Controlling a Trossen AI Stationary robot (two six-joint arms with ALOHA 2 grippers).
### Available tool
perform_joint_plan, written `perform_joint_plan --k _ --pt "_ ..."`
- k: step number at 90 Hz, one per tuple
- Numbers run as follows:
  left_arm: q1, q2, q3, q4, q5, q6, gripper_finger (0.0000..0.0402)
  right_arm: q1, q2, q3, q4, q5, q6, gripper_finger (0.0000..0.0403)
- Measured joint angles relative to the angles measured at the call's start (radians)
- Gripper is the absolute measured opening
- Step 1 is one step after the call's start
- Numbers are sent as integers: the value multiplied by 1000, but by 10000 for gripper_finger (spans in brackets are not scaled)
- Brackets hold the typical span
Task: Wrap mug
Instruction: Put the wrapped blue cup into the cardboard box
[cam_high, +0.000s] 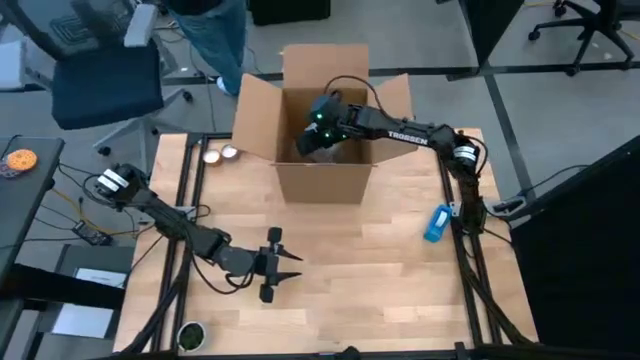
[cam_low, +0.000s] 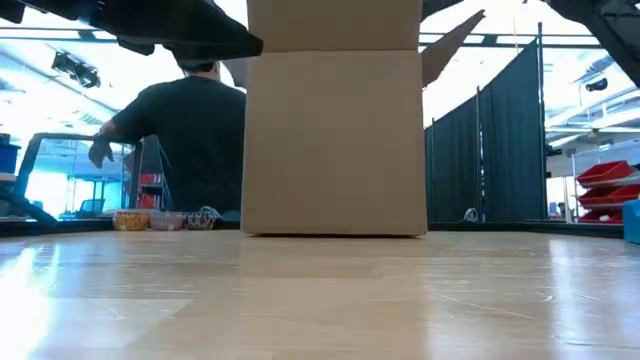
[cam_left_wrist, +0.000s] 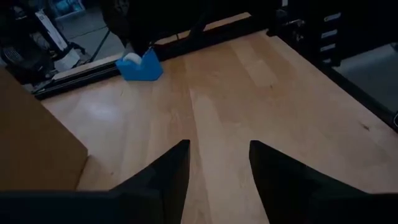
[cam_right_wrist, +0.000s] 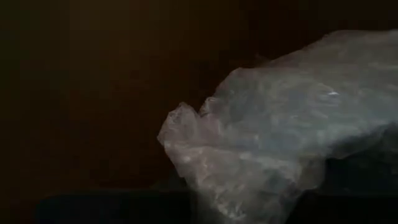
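A crumpled bundle of clear bubble wrap (cam_right_wrist: 273, 137) lies inside the open cardboard box (cam_high: 325, 140) at the table's far middle. The mug itself does not show. My right arm reaches from the right over the box's rim, and my right gripper (cam_high: 312, 135) is down inside the box, right at the bundle (cam_high: 322, 152). My left gripper (cam_high: 292, 265) hangs open over bare table near the front, left of centre. Its two dark fingers (cam_left_wrist: 168, 180) point toward the table's right edge with nothing between them.
A blue tape dispenser (cam_high: 437, 222) sits near the right edge, also seen from the left wrist (cam_left_wrist: 140, 65). Two small round things (cam_high: 220, 154) lie left of the box. A person (cam_low: 185, 140) stands behind the table. Bare wood lies between the box and the front edge.
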Motion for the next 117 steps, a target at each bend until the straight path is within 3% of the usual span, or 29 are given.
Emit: perform_joint_plan --k 13,22,51,66,92,117 --pt "-3 0 0 2 0 -1 152 20 2 -2 -19 49 -16 33" --pt "-7 0 0 2 0 -7 152 31 -7 -5 -26 88 -29 69" --pt "-16 -2 1 12 0 -30 152 30 -7 11 -77 50 5 203" --pt "-36 -33 23 12 -2 -54 152 31 -20 10 -87 51 -18 251" --pt "-117 -202 25 -73 -22 -70 152 25 -56 10 -155 64 -38 267" --pt "-238 -348 24 -163 -81 -82 152 37 -236 10 -152 160 -94 259"
